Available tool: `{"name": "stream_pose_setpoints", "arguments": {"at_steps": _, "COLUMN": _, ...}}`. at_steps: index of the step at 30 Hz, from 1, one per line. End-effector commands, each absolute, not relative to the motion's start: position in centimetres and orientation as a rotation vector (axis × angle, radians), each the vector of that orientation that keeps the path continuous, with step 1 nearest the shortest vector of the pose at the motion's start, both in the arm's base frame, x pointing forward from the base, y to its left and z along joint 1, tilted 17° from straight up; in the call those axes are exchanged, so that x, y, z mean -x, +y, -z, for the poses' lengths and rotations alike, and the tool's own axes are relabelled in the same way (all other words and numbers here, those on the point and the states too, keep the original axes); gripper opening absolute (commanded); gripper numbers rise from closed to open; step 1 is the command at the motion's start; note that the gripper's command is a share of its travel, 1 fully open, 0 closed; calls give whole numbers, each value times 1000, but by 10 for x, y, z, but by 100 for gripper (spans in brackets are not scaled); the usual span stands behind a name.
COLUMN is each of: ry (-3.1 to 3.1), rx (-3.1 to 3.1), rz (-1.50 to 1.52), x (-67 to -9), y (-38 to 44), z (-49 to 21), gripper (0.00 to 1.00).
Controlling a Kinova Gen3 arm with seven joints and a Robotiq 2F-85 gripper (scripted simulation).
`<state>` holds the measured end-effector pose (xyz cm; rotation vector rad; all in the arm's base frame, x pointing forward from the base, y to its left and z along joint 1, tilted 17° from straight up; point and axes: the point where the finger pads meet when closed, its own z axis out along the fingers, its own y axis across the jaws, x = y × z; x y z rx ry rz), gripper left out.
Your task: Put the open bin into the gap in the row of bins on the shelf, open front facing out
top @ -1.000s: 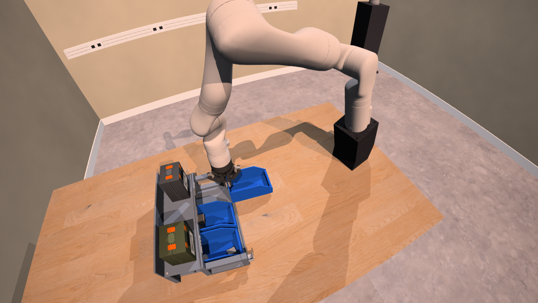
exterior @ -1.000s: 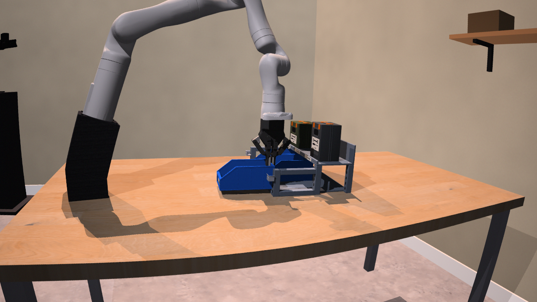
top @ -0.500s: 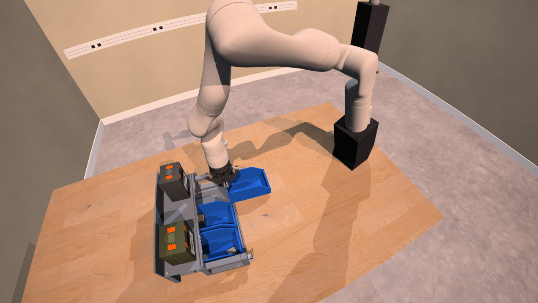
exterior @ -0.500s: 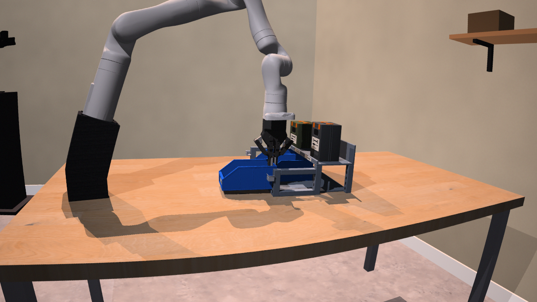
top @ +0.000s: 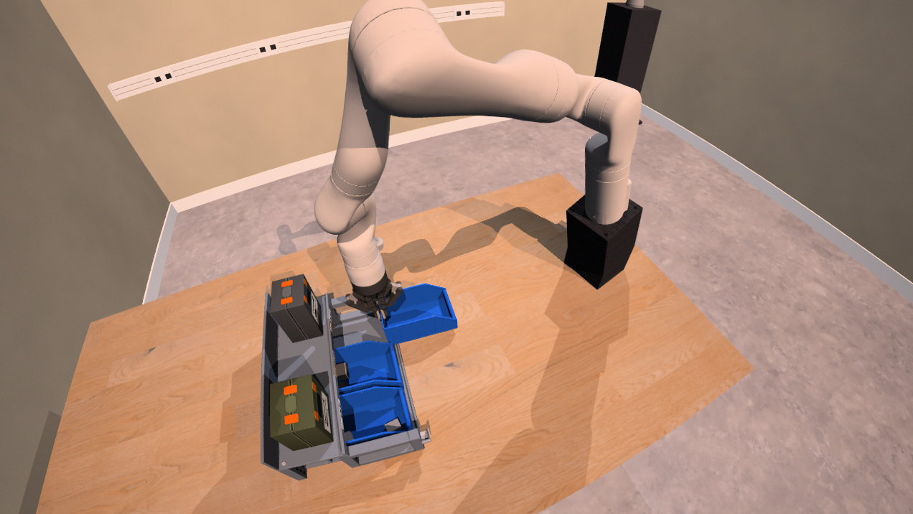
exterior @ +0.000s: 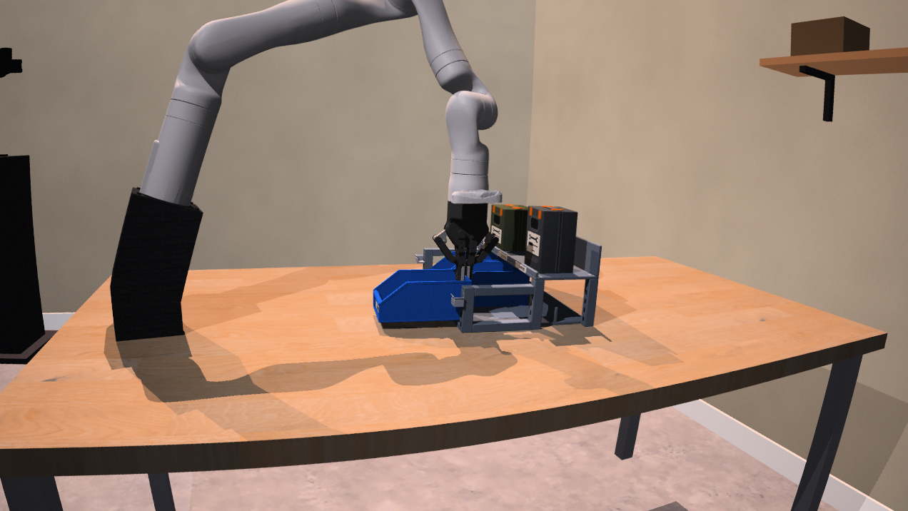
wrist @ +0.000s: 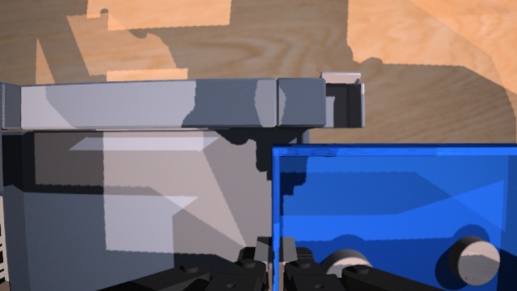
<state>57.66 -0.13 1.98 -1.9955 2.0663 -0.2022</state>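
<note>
Blue bin held at the mouth of its shelf gap

The open blue bin point(top: 418, 329) point(exterior: 412, 301) point(wrist: 398, 195) hangs level, just above the bench point(top: 511, 415) point(exterior: 381, 406) point(wrist: 244, 53), its back end over the shelf's point(top: 386, 449) point(exterior: 467, 310) point(wrist: 142, 103) front edge and its low open front facing outward. Two round parts point(wrist: 479, 262) point(wrist: 349, 266) lie inside. The claw point(top: 382, 314) point(exterior: 463, 272) point(wrist: 275, 258) is closed on the bin's back wall. Ahead is the gap point(top: 357, 329) point(wrist: 142, 171); beyond it, two more blue bins point(top: 373, 363) sit in the row.

To do this well, keep the bin square between side rail and neighbour, and ease it straight back. The claw could meet the low board point(top: 300, 357) point(exterior: 562, 276), so a regrip or a push from the front seems likely; any tilt should be slight, lest parts roll out.
</note>
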Motion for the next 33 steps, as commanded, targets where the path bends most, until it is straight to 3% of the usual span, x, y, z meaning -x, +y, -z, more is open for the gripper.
{"name": "stream_pose_setpoints", "arguments": {"at_steps": 1, "ry": 2065, "rx": 1993, "rz": 205, "x": -584, "y": -2, "z": -24, "gripper": 10}}
{"name": "stream_pose_setpoints", "arguments": {"at_steps": 33, "ry": 2041, "rx": 1966, "rz": 251, "x": -583, "y": -2, "z": -20, "gripper": 10}}
